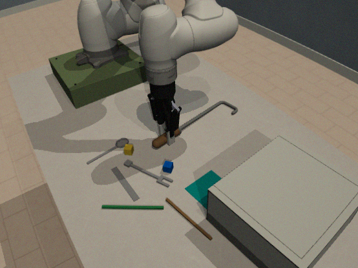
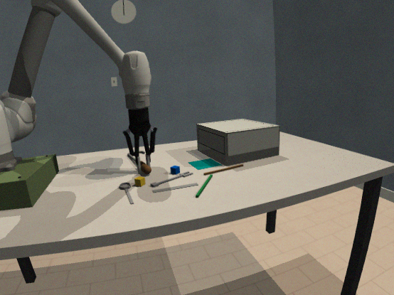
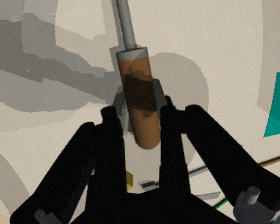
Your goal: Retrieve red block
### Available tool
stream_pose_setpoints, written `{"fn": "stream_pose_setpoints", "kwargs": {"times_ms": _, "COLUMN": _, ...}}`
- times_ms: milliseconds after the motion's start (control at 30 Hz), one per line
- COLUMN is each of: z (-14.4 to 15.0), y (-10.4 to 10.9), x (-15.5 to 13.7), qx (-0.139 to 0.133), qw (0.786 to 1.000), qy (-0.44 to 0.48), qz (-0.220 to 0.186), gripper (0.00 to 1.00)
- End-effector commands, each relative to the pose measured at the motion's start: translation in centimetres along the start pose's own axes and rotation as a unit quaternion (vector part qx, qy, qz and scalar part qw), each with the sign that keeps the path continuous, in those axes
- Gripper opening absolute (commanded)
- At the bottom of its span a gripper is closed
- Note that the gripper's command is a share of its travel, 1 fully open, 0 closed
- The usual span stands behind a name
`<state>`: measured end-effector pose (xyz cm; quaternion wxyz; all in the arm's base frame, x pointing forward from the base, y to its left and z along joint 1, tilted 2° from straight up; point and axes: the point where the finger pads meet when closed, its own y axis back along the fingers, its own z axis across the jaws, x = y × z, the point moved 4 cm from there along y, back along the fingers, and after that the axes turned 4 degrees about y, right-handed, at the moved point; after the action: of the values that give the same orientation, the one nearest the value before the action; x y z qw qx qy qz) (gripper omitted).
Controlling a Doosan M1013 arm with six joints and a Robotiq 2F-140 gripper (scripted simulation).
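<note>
My gripper (image 1: 168,137) (image 2: 143,165) (image 3: 140,93) is shut on the brown wooden handle (image 1: 159,141) (image 2: 146,168) (image 3: 139,106) of a long grey hook tool, low on the table. The tool's metal rod (image 1: 207,111) (image 3: 121,12) runs away from the handle and ends in a hook (image 1: 234,108). The teal square (image 1: 201,186) (image 2: 204,163) (image 3: 273,108) lies on the table in front of the grey cabinet (image 1: 284,188) (image 2: 238,139). The red block is hidden from every view.
Near the gripper lie a yellow cube (image 1: 128,149) (image 2: 139,181), a blue cube (image 1: 167,166) (image 2: 174,170), a grey spoon (image 1: 106,152), a grey fork-like tool (image 1: 148,173), a flat grey bar (image 1: 125,183), a green stick (image 1: 132,206) (image 2: 203,185) and a brown stick (image 1: 189,219) (image 2: 223,169). The green arm base (image 1: 94,76) stands at the back left.
</note>
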<state>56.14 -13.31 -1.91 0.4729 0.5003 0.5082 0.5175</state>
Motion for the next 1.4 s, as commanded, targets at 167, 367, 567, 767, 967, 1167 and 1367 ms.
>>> {"fn": "stream_pose_setpoints", "kwargs": {"times_ms": 167, "z": 0.0, "y": 0.01, "x": 0.0, "qx": 0.0, "qw": 1.0, "qy": 0.0, "qz": 0.0, "gripper": 0.0}}
{"fn": "stream_pose_setpoints", "kwargs": {"times_ms": 367, "z": 0.0, "y": 0.23, "x": 0.0, "qx": 0.0, "qw": 1.0, "qy": 0.0, "qz": 0.0, "gripper": 0.0}}
{"fn": "stream_pose_setpoints", "kwargs": {"times_ms": 567, "z": 0.0, "y": 0.4, "x": 0.01, "qx": 0.0, "qw": 1.0, "qy": 0.0, "qz": 0.0, "gripper": 0.0}}
{"fn": "stream_pose_setpoints", "kwargs": {"times_ms": 767, "z": 0.0, "y": 0.41, "x": 0.01, "qx": 0.0, "qw": 1.0, "qy": 0.0, "qz": 0.0, "gripper": 0.0}}
{"fn": "stream_pose_setpoints", "kwargs": {"times_ms": 967, "z": 0.0, "y": 0.41, "x": 0.07, "qx": 0.0, "qw": 1.0, "qy": -0.005, "qz": 0.0, "gripper": 0.0}}
{"fn": "stream_pose_setpoints", "kwargs": {"times_ms": 1167, "z": 0.02, "y": 0.41, "x": 0.27, "qx": 0.0, "qw": 1.0, "qy": -0.022, "qz": 0.0, "gripper": 0.0}}
{"fn": "stream_pose_setpoints", "kwargs": {"times_ms": 1367, "z": 0.04, "y": 0.41, "x": 0.51, "qx": 0.0, "qw": 0.999, "qy": -0.042, "qz": 0.0, "gripper": 0.0}}
